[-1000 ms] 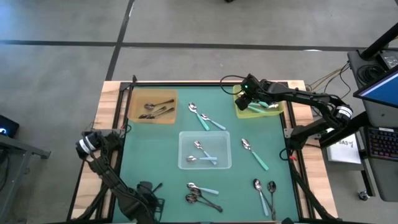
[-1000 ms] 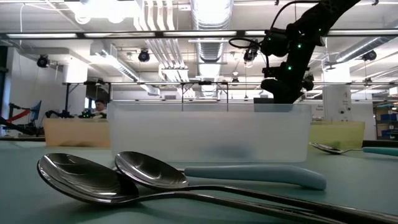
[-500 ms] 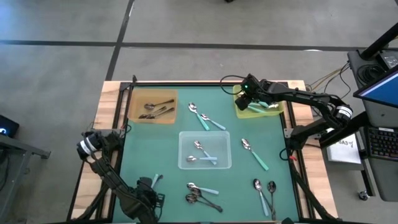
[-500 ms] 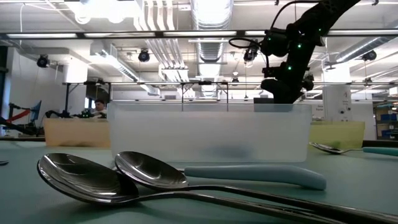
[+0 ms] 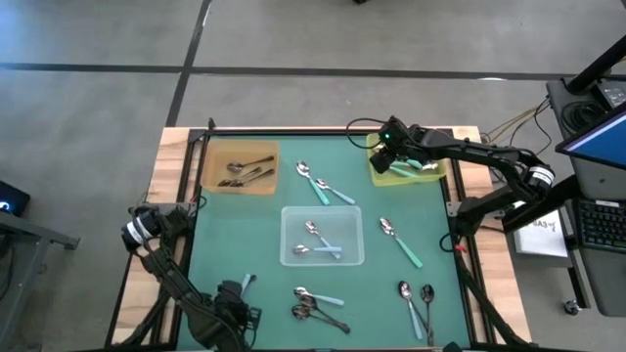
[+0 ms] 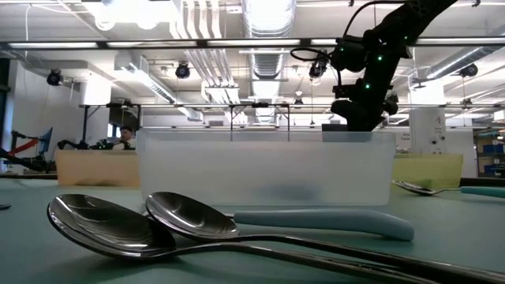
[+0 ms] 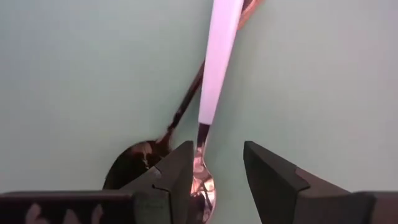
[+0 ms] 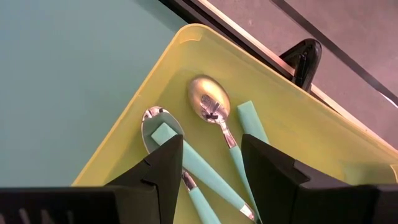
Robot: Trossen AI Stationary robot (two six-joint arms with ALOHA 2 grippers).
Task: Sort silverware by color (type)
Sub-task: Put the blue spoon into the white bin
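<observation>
My left gripper [image 5: 233, 296] points down over the mat's near left part, part open above a spoon with a pale-blue handle [image 7: 217, 56]. A dark metal spoon [image 7: 134, 165] lies on the mat just under it. My right gripper [image 5: 391, 149] hangs open above the yellow-green tray [image 5: 406, 171] at the far right. Teal-handled spoons [image 8: 214, 118] lie in that tray, and nothing is between its fingers [image 8: 165, 168]. Other spoons lie loose on the mat [image 5: 318, 183], [image 5: 401, 242], [image 5: 416, 303], [image 5: 318, 305]. My left gripper has the pale-blue-handled spoon below it, with the silver bowl [image 7: 204, 180] under the fingers. Touch with either finger does not show. The fingers come from above, pointing down. The handle lies across the dark spoon on the mat.
A brown tray [image 5: 240, 166] with dark spoons stands at the far left. A clear tray [image 5: 323, 238] with pale-blue-handled spoons stands mid-mat. In the low view two spoon bowls [image 6: 118, 229] lie close in front of the clear tray [image 6: 264, 170].
At my left gripper a pale-blue handle now sticks out toward the far right, where a second ago only a thin dark shape showed. The spoon lies on the mat, across the dark spoon's handle.
</observation>
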